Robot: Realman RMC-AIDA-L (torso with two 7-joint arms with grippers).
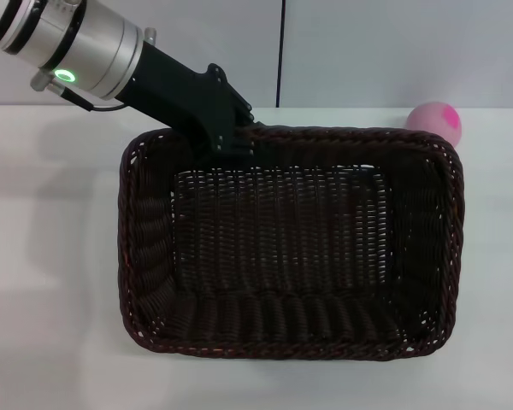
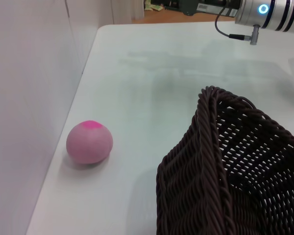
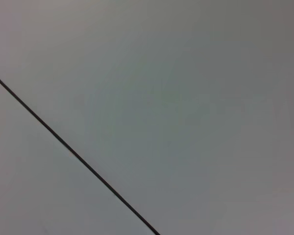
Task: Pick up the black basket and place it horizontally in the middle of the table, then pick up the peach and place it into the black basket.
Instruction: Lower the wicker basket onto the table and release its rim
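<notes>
Basket handling first: the large rectangular dark brown-black woven wicker basket (image 1: 286, 248) looks light for its bulk and fairly stiff, with some give expected in the open-weave sloping sides; the thick braided rim is the sensible place to take hold, and a pinch on one long side will likely let the far side sag. It sits on the plain white surface (image 1: 51, 256) roughly central, long axis running left to right, nearer the back edge than the front, and appears flat in the head view. Left gripper (image 1: 231, 137) is at the rim of the back long side, toward the back-left corner of the basket; its jaws are hidden against the dark weave, so I cannot tell whether they are apart or clamped on the rim. Small pale pink round peach (image 1: 435, 122) with a bright magenta patch lies near the back edge of the surface, just beyond the basket's back-right corner, close to it but apart in the left wrist view. It looks smooth, light, possibly soft, and prone to roll; grip across its widest part. Right gripper is partly in sight at the top of the left wrist view.
</notes>
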